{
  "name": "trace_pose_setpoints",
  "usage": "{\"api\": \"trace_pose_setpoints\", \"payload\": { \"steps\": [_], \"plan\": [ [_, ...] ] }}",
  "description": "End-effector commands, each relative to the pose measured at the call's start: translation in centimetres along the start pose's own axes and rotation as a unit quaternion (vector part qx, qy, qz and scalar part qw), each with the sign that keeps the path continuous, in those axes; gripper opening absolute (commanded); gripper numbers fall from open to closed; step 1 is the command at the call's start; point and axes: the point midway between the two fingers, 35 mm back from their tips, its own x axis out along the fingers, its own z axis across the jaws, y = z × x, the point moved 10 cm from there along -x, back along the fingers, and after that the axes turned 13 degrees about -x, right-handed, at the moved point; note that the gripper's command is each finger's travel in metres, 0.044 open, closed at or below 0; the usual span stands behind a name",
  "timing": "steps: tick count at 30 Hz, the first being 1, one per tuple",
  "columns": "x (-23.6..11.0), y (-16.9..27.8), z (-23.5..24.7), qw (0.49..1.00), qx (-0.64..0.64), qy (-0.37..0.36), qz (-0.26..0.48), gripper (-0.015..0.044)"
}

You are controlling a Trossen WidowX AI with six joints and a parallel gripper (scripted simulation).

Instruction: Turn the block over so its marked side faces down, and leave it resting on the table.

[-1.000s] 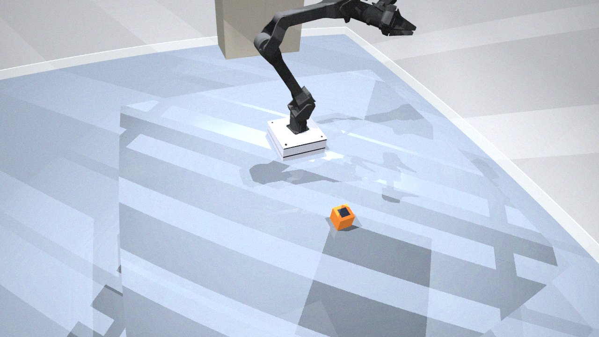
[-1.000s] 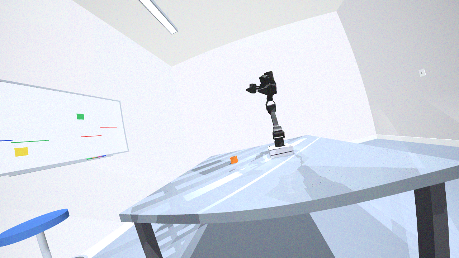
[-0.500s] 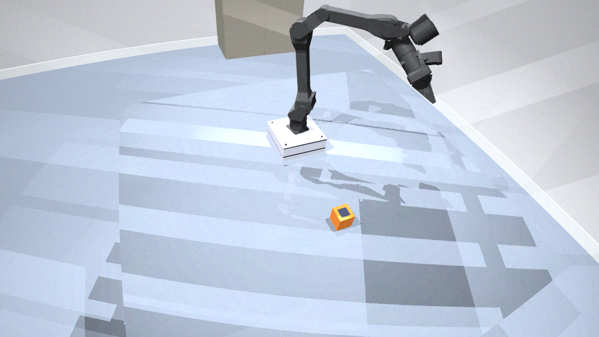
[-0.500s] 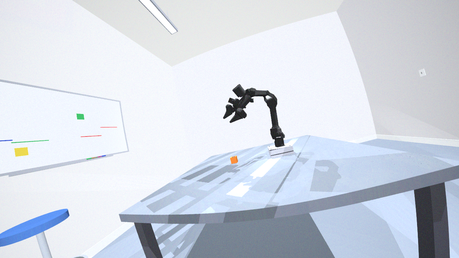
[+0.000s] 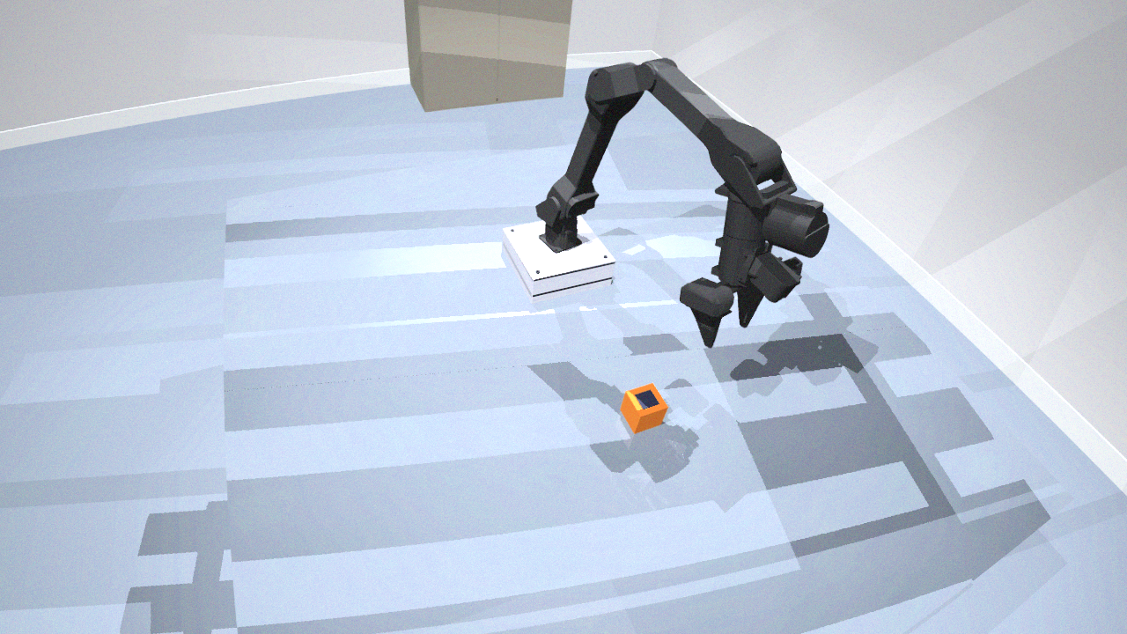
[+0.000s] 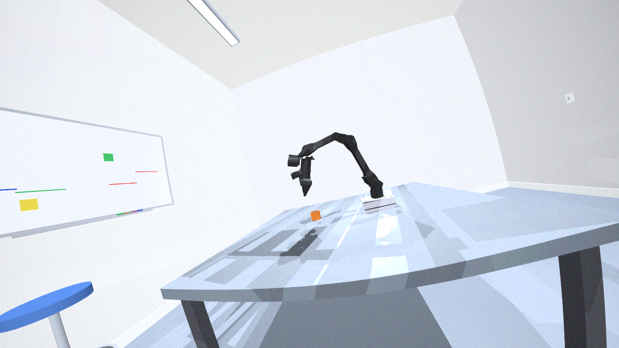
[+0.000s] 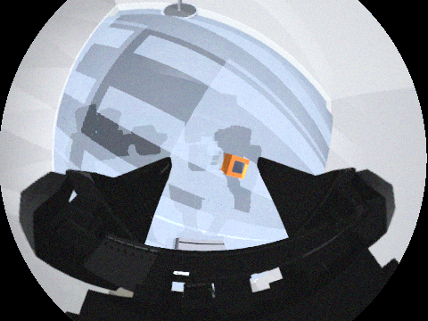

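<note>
Block [image 5: 644,407] rests on table [image 5: 394,473], dark marked face up, well in front of the base [image 5: 526,277]. Gripper [image 5: 726,321] hangs above and beyond the block, fingers wide, holding nothing. Best approach: centre over the block, descend, grip its orange sides squarely.

We're in a plain office or meeting room: whiteboard [image 6: 82,173] at left, ceiling strip light [image 6: 214,22] upper left, blue stool [image 6: 43,305] lower left.
</note>
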Motion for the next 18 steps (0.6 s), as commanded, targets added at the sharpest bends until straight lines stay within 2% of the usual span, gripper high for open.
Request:
{"api": "trace_pose_setpoints", "payload": {
  "steps": [1,5,10,14,18],
  "plan": [
    [4.1,2.2,-5.5,0.991,0.089,-0.049,0.085,0.0440],
    [6.6,4.6,-8.9,0.976,0.147,-0.086,0.135,0.0440],
    [6.6,4.8,-9.1,0.976,0.149,-0.087,0.136,0.0440],
    [9.7,5.5,-8.4,0.976,0.149,-0.087,0.136,0.0440],
    [10.0,5.6,-8.4,0.976,0.149,-0.087,0.136,0.0440]
  ]
}}
